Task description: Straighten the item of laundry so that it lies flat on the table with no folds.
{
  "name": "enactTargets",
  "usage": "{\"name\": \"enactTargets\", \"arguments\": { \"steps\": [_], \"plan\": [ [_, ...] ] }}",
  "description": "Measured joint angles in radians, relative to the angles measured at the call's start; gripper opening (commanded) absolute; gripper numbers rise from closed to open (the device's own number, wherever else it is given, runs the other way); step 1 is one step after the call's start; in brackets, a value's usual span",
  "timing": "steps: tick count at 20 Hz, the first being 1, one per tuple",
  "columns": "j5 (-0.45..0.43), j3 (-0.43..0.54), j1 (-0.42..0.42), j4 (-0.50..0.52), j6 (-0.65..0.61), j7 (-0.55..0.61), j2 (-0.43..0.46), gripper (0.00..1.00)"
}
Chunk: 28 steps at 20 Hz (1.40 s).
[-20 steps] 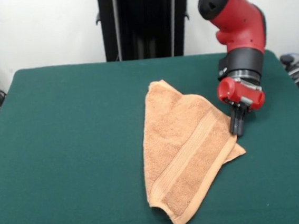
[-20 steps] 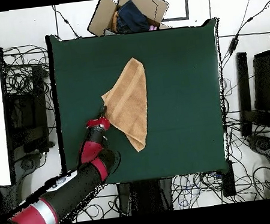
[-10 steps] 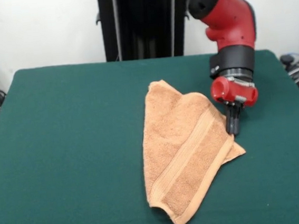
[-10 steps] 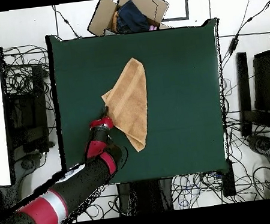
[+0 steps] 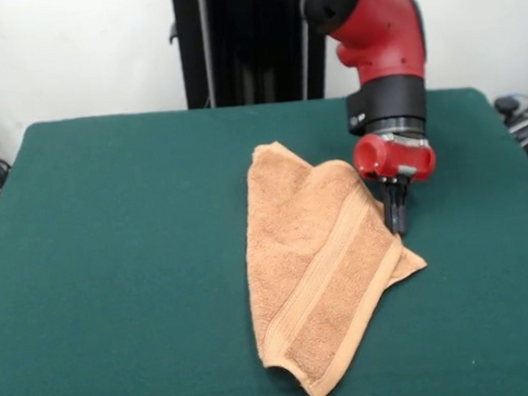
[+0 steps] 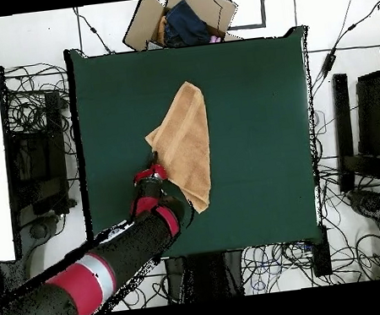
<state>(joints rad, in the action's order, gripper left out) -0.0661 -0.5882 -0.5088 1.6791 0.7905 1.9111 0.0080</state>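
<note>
The red-and-black Sawyer gripper (image 5: 398, 225) is working at the folded edge of the light orange-tan terry towel (image 5: 318, 277), w/ its fingers drawn narrow; they look pinched on the towel's border but the contact is too small to see for sure, so can't tell if it's actually gripping.

What's just changed: over the last sec the arm is sliding toward the table's middle, and the towel is going w/ it. The towel's corner beside the gripper, the one pointing toward the front view's right table edge, is sitting further in than before, and the upper tip is shifting the same way too. Overhead view agrees: the gripper (image 6: 153, 175) is now further along the towel's (image 6: 185, 143) side edge.

Meaning for the task, as a guess: the cloth is being dragged, not opened. The towel is still lying folded over on itself in a rough triangle, woven band running diagonally, so the fold isn't out yet. Whole-cloth shifting suggests either a hold on both layers or just friction from the fingertips.

Location: towel is lying on the dark green felt-topped table (image 5: 112, 269), about central, a bit toward the front view's right edge, well clear of all corners. Lots of room around it to spread it out.
</note>
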Motion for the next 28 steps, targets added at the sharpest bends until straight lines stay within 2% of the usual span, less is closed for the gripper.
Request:
{"name": "enactTargets", "arguments": {
  "steps": [8, 20, 28],
  "plan": [
    [-0.074, 0.036, 0.056, 0.002, 0.034, 0.0, -0.026, 0.0],
    [-0.076, 0.064, 0.075, 0.016, 0.033, 0.0, -0.047, 0.0],
    [-0.076, 0.081, 0.075, 0.059, 0.03, 0.0, -0.067, 0.0]
  ]
}}
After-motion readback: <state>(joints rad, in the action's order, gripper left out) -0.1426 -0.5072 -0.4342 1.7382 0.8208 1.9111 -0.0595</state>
